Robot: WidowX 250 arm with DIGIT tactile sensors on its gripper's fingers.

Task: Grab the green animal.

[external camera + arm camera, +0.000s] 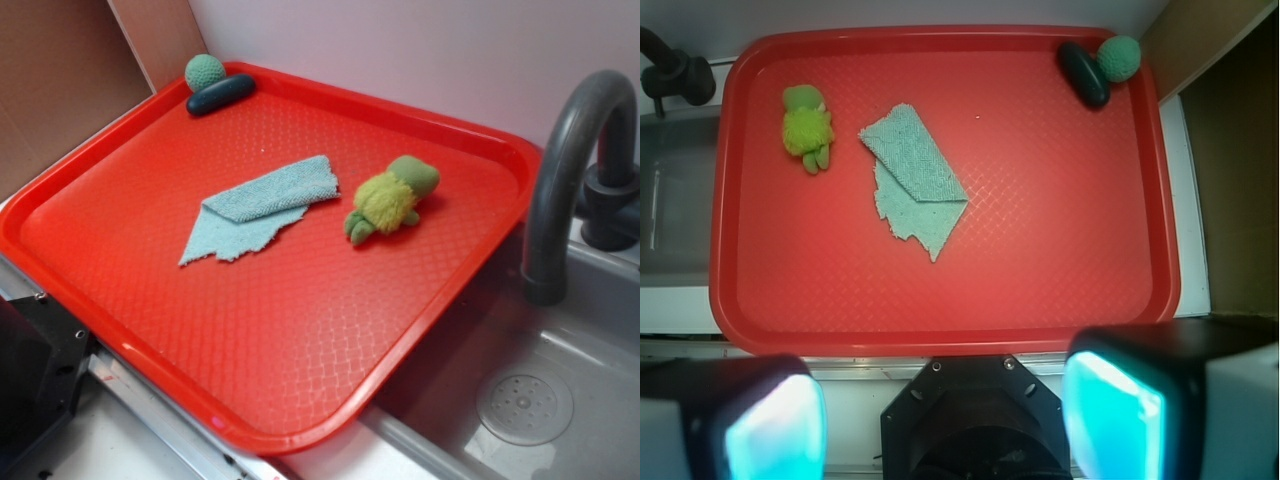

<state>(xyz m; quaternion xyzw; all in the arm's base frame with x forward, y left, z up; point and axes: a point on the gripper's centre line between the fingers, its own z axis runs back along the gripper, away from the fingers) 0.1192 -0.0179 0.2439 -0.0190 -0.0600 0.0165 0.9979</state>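
Green animal [807,128] lies on red tray [940,340] near faucet-side edge, just beside teal cloth [915,180]. Gripper [940,410] spread wide, empty, held high off the tray. Plush looks light, soft, squashy; pinch across fuzzy midbody

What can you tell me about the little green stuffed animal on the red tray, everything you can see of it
The green animal is a small plush toy with a fuzzy yellow-green body, a darker olive-green head and stubby olive feet. It lies flat on the red tray, head toward the tray's back rim, on the side nearest the sink. Nothing touches it but the tray; the folded teal cloth lies beside it, apart. The gripper is open, well away from it.
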